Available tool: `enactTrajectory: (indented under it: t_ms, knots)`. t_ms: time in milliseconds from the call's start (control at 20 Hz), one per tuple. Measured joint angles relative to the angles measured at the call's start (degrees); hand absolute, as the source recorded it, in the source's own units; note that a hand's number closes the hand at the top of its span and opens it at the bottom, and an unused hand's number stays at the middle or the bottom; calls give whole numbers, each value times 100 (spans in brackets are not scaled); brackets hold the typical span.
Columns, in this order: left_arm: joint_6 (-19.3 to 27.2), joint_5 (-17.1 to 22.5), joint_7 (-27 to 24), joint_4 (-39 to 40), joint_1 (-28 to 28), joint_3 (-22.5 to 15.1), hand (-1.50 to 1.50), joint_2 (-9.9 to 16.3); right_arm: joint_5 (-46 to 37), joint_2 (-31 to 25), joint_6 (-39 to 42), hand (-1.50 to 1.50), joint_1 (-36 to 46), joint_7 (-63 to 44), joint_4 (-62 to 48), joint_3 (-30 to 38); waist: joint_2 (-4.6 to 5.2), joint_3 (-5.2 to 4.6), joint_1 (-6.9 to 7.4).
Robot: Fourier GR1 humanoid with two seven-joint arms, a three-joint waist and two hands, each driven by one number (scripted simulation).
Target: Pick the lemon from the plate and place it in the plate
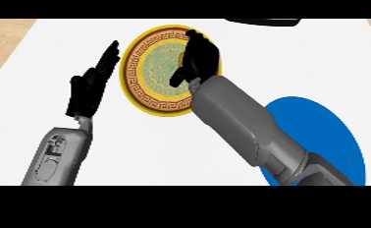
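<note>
Yellow rimmed the ornate plate [142, 87], which lay at the upper centre of the frame on the white worktop [290, 60], its middle a green medallion inside a brown key-pattern band. The right hand [197, 60] hung over the plate's right half, its grey forearm running up from the lower right, and its fingers [179, 77] drooped downward and curled; whether they were clamped on anything could not be told, because the hand hid most of what lay beneath it. Only a sliver of the lemon showed at the hand's left edge, so the rest was most likely under or inside that hand. The blue plate [340, 138] sat at the lower right, partly covered by the right forearm. The left hand [91, 88] rested left of the yellow plate, fingers straight and together, pointing up. The likely trouble from here was the round fruit rolling away across the shallow plate if the fingers closed off-centre, or a blind grasp missing it altogether. The forearm also swept low over the blue plate and could nudge it on the way back. Open worktop lay between the two plates, and a dark object [264, 21] sat at the top edge.
</note>
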State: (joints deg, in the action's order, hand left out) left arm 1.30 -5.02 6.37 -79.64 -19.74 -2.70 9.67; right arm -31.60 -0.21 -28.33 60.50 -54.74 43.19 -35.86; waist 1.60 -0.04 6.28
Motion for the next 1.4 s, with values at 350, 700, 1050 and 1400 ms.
enactTrajectory:
  t_ms: [350, 700, 1050, 1400]
  knots:
    - [-28, 16, -36, 30, -8, 42, 0, 14, 726, 2, -1247, -150, 1, 776, -27, 144, -3, 7, 10]
    - [44, -6, -102, 30, 215, 170, 0, 86, 929, -10, -2641, -150, -212, 1113, 264, 278, -101, 5, -272]
    - [46, 80, -185, 28, 508, 433, 0, 233, 456, -122, -3194, -150, -1110, 959, 1190, 401, -202, 2, -668]
    - [-8, 135, -31, -77, 494, 522, 0, 261, 88, -882, -3031, -150, -2722, 749, 3233, 356, -205, 3, -746]
